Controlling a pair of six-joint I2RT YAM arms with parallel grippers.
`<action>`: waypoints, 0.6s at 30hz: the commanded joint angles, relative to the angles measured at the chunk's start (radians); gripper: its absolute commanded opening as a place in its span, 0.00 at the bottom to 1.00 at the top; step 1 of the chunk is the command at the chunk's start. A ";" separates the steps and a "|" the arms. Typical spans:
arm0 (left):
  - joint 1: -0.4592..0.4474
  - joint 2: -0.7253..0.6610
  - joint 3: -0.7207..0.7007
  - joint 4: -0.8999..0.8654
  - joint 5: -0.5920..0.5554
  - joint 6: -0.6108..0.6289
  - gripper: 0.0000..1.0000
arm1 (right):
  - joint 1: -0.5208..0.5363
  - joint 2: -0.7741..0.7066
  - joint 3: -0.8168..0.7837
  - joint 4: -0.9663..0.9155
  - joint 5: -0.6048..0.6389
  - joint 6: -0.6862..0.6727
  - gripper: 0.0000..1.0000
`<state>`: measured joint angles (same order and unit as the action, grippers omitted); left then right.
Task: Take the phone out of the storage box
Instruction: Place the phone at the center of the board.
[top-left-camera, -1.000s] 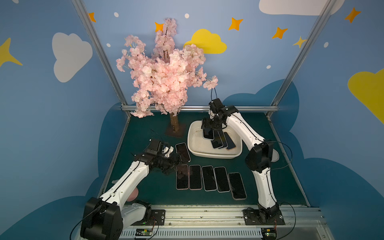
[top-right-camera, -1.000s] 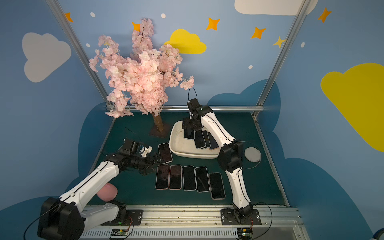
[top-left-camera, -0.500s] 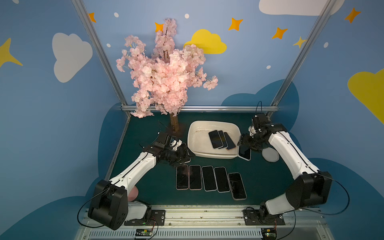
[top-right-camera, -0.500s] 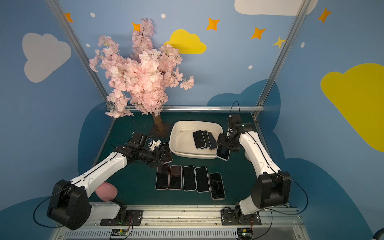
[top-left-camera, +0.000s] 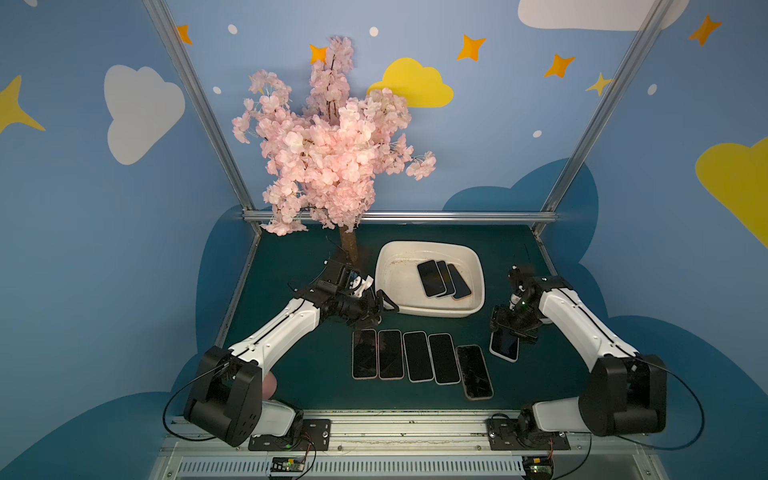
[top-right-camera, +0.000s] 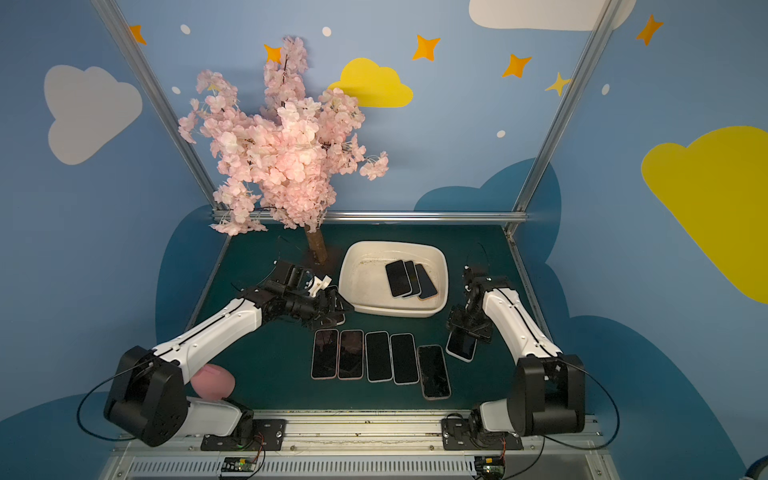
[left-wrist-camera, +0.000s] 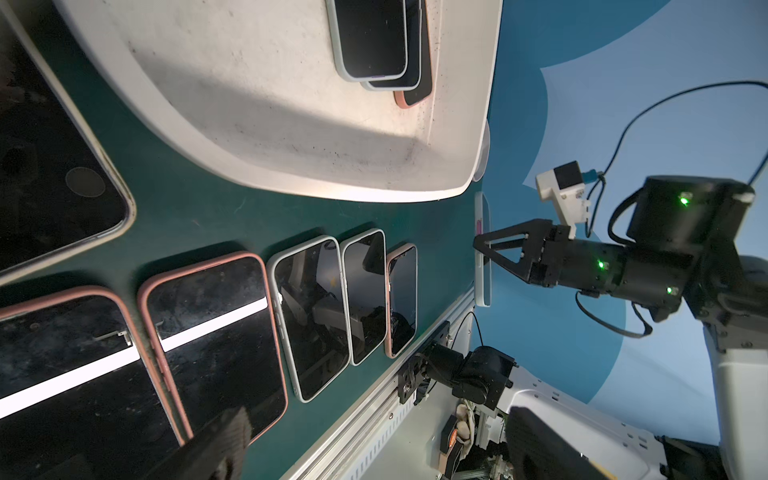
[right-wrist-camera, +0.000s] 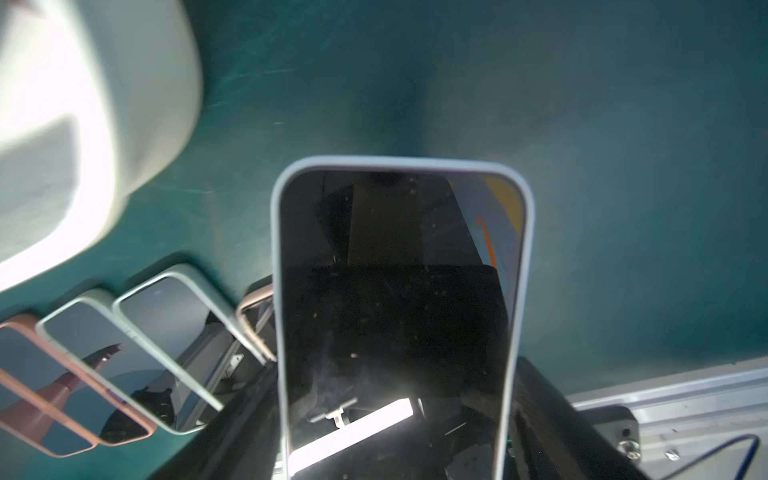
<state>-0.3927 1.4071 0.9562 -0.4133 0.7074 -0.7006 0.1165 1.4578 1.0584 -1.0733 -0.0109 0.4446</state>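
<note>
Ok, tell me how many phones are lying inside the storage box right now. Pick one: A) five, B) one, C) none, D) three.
D: three phones lie overlapped inside the storage box, while the held phone in the right end effector is outside it, above the mat.

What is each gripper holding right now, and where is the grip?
The right gripper holds a phone by its two long edges, jaws across its width. The left gripper is open and holds nothing.
</note>
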 joint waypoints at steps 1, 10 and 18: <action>0.001 0.003 0.032 -0.032 0.010 0.038 1.00 | -0.026 0.122 0.068 0.021 -0.017 -0.071 0.62; 0.019 -0.029 0.017 -0.083 -0.034 0.052 1.00 | -0.039 0.425 0.280 0.044 0.012 -0.147 0.62; 0.040 -0.006 0.029 -0.079 -0.048 0.027 1.00 | -0.066 0.622 0.419 0.021 0.034 -0.210 0.68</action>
<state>-0.3592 1.3937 0.9680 -0.4725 0.6689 -0.6739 0.0544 2.0338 1.4487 -1.0298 0.0181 0.2703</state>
